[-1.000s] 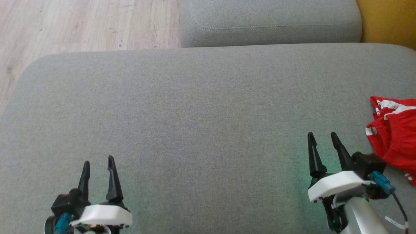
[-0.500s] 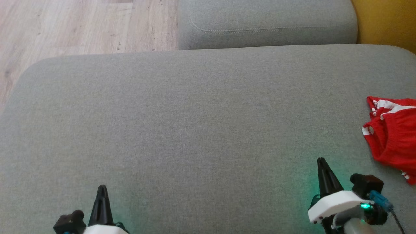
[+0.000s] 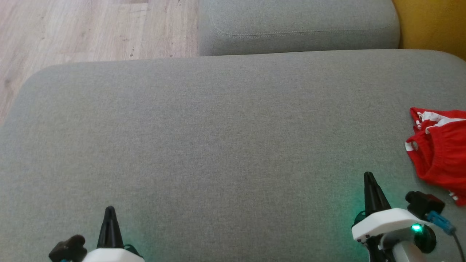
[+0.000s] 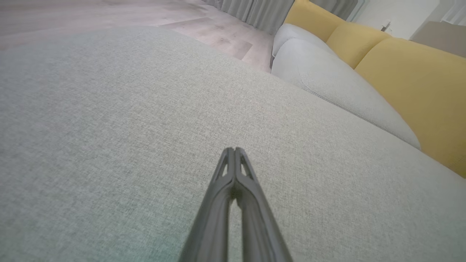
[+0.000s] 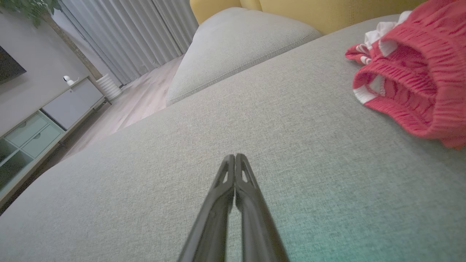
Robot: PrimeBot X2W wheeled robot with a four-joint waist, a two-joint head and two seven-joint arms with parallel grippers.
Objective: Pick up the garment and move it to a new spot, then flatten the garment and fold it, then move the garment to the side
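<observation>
The garment (image 3: 440, 153) is a crumpled red piece with white trim, lying at the right edge of the grey seat cushion (image 3: 218, 145); in the right wrist view the garment (image 5: 411, 83) sits at the upper right. My right gripper (image 3: 368, 178) is shut and empty, low on the cushion a little to the garment's left and apart from it; its closed tips (image 5: 235, 157) point over bare fabric. My left gripper (image 3: 109, 211) is shut and empty at the lower left, its tips (image 4: 234, 150) pressed together over bare cushion.
A second grey cushion (image 3: 298, 25) lies beyond the seat, with yellow upholstery (image 3: 433, 25) at the far right. Wooden floor (image 3: 72, 29) runs past the cushion's far-left edge. A low cabinet (image 5: 40, 123) and curtains (image 5: 134, 32) stand in the distance.
Both grippers have shut from open and drawn back toward the bottom of the head view. The garment has not moved.
</observation>
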